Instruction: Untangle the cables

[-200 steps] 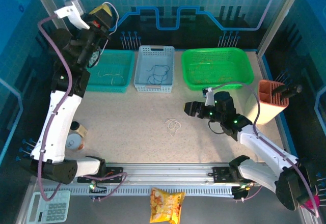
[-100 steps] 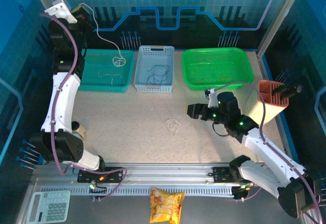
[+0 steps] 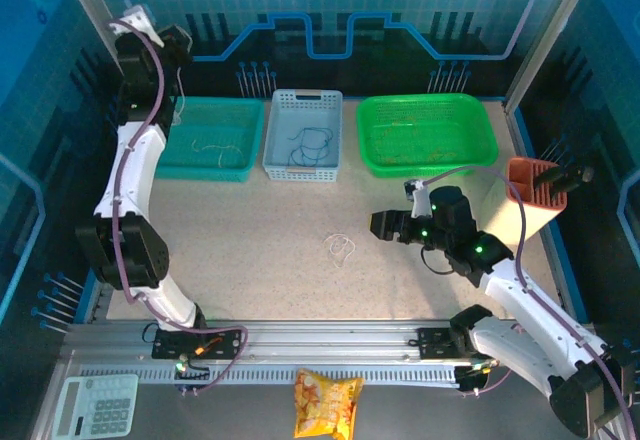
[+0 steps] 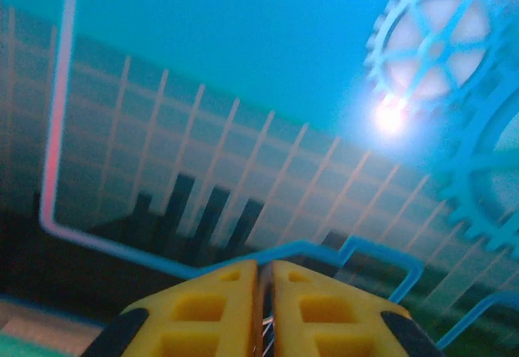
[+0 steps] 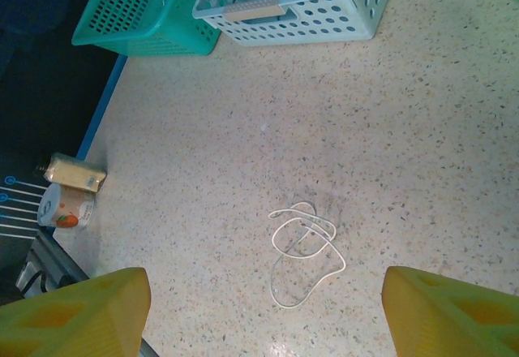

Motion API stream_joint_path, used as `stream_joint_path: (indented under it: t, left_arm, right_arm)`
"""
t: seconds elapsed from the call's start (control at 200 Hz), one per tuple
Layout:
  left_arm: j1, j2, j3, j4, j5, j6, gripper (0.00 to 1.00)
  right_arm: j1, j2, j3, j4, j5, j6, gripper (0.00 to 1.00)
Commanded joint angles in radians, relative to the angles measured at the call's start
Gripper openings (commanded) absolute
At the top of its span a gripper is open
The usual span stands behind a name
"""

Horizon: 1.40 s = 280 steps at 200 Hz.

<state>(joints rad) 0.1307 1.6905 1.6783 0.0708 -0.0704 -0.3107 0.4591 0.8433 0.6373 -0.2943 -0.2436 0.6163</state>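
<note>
While a white cable lies on speckled table | blue gridded walls

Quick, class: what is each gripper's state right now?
Left gripper: closed; whether it pinches anything cannot be told.
Right gripper: open, holding nothing, above the cream-white cable.

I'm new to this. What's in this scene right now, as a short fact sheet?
Left gripper: raised at back left, fingers nearly together
Right gripper: open, over the loose white cable on the table
Teal basket: cream cable inside
Blue basket: dark blue cable inside
Green basket: contents unclear
</note>
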Motion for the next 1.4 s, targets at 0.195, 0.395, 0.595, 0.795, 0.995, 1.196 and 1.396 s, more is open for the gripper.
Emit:
stream_joint_path:
  t: [0.195,0.395,0.595,0.795,0.995,1.196,1.396]
  left_arm:
    - [0.105,-0.044,-0.153,-0.095,0.072,-0.16,0.82]
    - [0.124,-0.112,-0.127,-0.153,0.17,-0.211,0.99]
    - [0.088,-0.215,-0.197,-0.147,0.294,-0.318,0.99]
    - [-0.057,-0.37,-0.369,-0.171,0.342,-0.335,0.99]
    - [-0.22,-0.562,-0.639,-0.136,0.328,-0.4,0.99]
    - [-0.324,-0.689,-0.852,-0.09,0.281,-0.487,0.99]
    - [-0.359,-0.72,-0.92,-0.079,0.274,-0.513,0.99]
  right_arm:
    - [0.025,0.0,-0.02,-0.005,-0.005,-0.018,0.76]
    - [0.045,0.036,-0.052,0.032,0.016,-0.03,0.76]
    - [0.072,0.111,-0.075,0.067,0.039,-0.058,0.76]
    - [0.119,0.212,-0.077,0.092,0.086,-0.103,0.74]
    - [0.16,0.347,-0.055,0.122,0.138,-0.162,0.7]
    - [0.191,0.477,-0.015,0.162,0.166,-0.193,0.61]
    - [0.217,0.563,0.029,0.192,0.171,-0.19,0.58]
